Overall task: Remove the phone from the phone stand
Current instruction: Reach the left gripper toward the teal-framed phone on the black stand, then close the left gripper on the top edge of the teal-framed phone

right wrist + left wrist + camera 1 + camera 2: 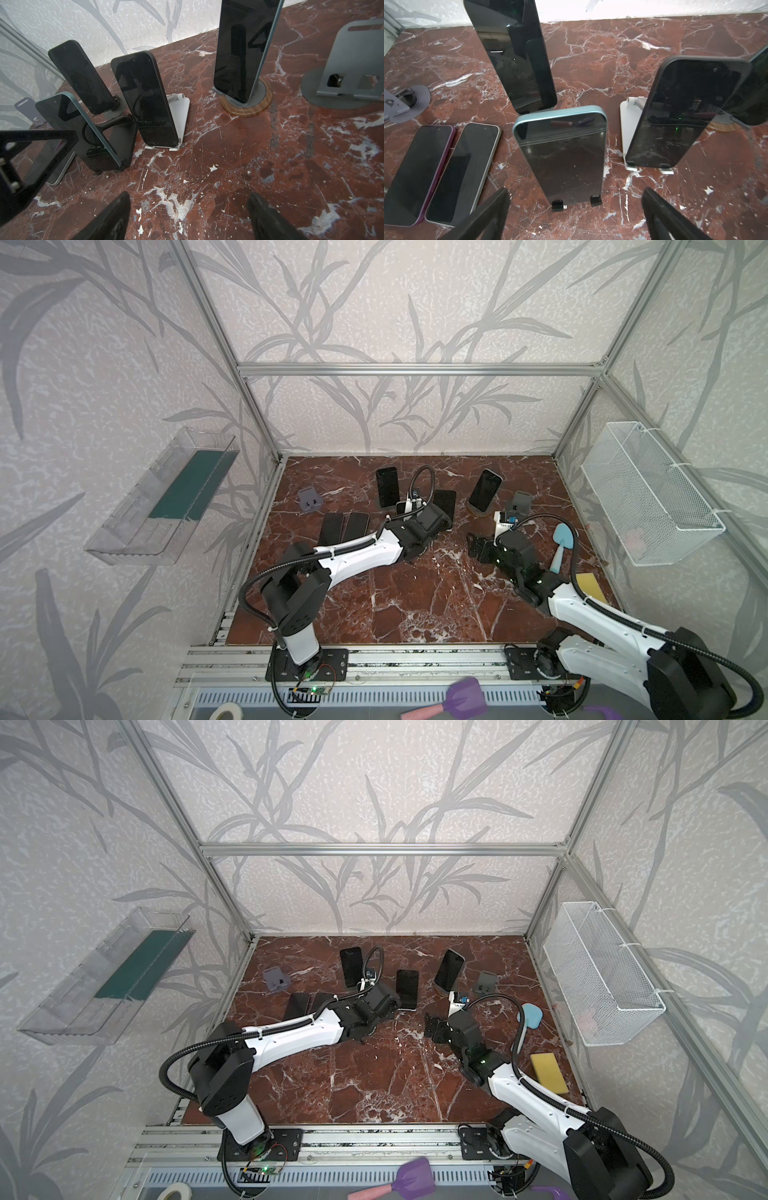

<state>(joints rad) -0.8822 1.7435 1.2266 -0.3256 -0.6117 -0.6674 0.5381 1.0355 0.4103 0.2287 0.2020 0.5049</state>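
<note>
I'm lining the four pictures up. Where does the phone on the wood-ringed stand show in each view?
Top view: the phone on the wood-ringed stand, right of centre, far back.
Top view: the same spot.
Left wrist: cut off by the picture's right edge.
Right wrist: top middle of the picture, its top cropped.
Shared landmark: the phone on the white stand, next to it in all four.
</note>
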